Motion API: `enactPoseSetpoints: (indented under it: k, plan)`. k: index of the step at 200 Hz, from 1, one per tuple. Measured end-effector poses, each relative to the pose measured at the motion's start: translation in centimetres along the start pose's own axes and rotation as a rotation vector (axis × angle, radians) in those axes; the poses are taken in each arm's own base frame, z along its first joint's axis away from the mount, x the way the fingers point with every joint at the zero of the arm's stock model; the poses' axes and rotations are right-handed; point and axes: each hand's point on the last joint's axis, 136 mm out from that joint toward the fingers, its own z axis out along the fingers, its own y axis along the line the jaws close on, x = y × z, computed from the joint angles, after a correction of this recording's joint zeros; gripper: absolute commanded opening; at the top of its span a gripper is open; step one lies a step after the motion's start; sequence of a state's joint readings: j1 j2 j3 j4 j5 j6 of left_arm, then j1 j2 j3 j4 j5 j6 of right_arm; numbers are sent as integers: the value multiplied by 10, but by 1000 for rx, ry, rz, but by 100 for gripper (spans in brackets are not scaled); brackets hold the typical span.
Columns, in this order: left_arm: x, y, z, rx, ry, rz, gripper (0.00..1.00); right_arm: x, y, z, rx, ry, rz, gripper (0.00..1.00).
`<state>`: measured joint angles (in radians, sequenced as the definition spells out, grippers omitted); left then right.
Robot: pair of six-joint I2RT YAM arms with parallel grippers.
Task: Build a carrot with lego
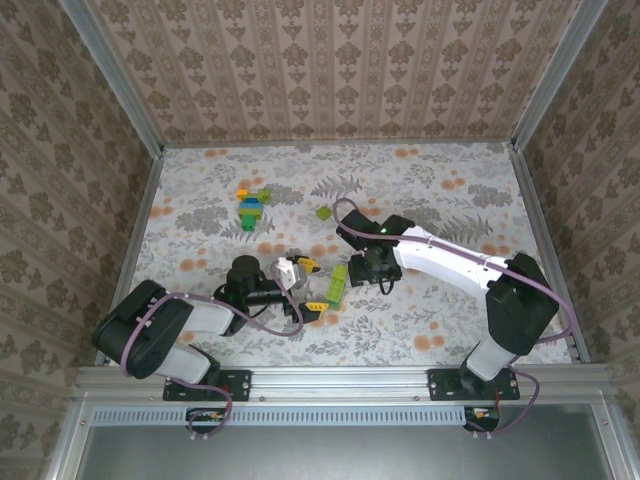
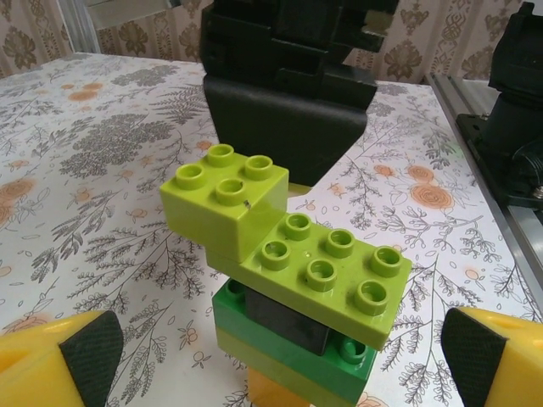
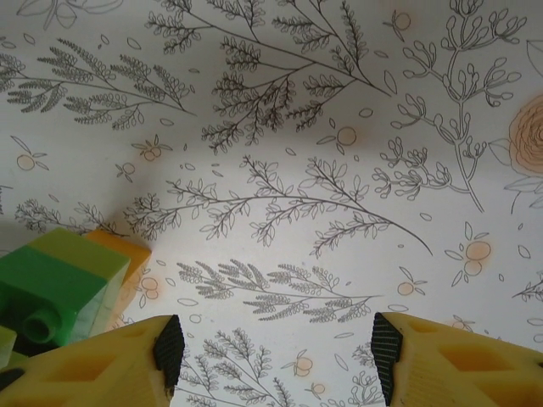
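Note:
The carrot [image 2: 297, 280] stands studs-up on the table: lime-green bricks on top, then dark green, a black brick and lime, with orange at the bottom. It sits just ahead of my left gripper [image 2: 280, 360], centred between the wide-open fingers [image 2: 89, 356], which do not touch it. From above the carrot [image 1: 338, 285] lies between the left gripper [image 1: 312, 286] and the right gripper [image 1: 368, 268]. My right gripper [image 3: 277, 354] hangs open over bare tabletop with nothing between its pads, and the carrot [image 3: 59, 280] is off to its left.
A loose lime-green lego brick [image 1: 324, 212] lies farther back. A separate build of yellow, green and blue bricks [image 1: 252, 208] rests at the back left. The right arm's black wrist [image 2: 288, 85] looms right behind the carrot. Metal rails [image 1: 340, 378] and patterned walls frame the table.

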<state>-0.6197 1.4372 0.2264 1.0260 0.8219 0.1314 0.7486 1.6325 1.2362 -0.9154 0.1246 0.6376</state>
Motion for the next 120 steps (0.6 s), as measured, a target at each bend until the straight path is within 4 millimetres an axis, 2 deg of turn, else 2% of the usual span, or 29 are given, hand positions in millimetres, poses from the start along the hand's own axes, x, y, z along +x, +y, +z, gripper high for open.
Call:
enactPoseSetpoints:
  k: [120]
  plan:
    - [5,-2,1,14,11,-16,100,-34,13,4,-14,-28,-33,63]
